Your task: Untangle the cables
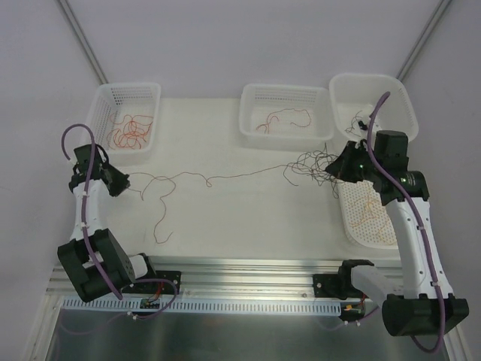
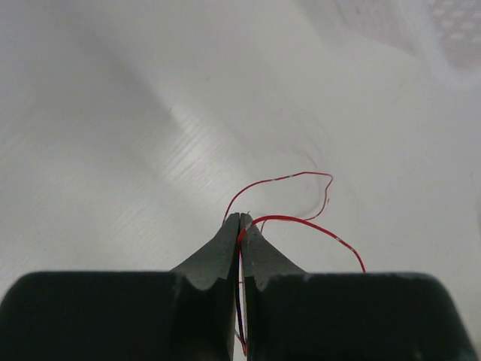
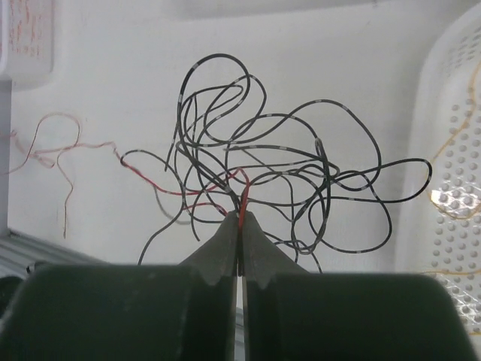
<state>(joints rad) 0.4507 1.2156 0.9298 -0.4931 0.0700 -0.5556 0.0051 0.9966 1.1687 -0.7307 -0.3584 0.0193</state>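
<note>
A tangle of thin black cables point(image 1: 312, 167) hangs from my right gripper above the table right of centre; it fills the right wrist view point(image 3: 278, 173). A long thin red cable point(image 1: 210, 177) runs from it leftwards across the table. My left gripper point(image 1: 124, 183) is shut on that red cable's left end, seen pinched at its tips in the left wrist view point(image 2: 240, 218). My right gripper point(image 1: 340, 170) is shut on the red strand point(image 3: 242, 197) at the tangle's near edge point(image 3: 240, 216). A loose brownish strand point(image 1: 159, 214) hangs down from the left part.
Three white baskets stand at the back: left point(image 1: 105, 101) with orange-red wires, middle point(image 1: 252, 98) with a red wire, right point(image 1: 406, 105) with a dark wire. A white perforated tray point(image 1: 359, 226) with an orange wire lies under the right arm. Metal rail at the front point(image 1: 240, 267).
</note>
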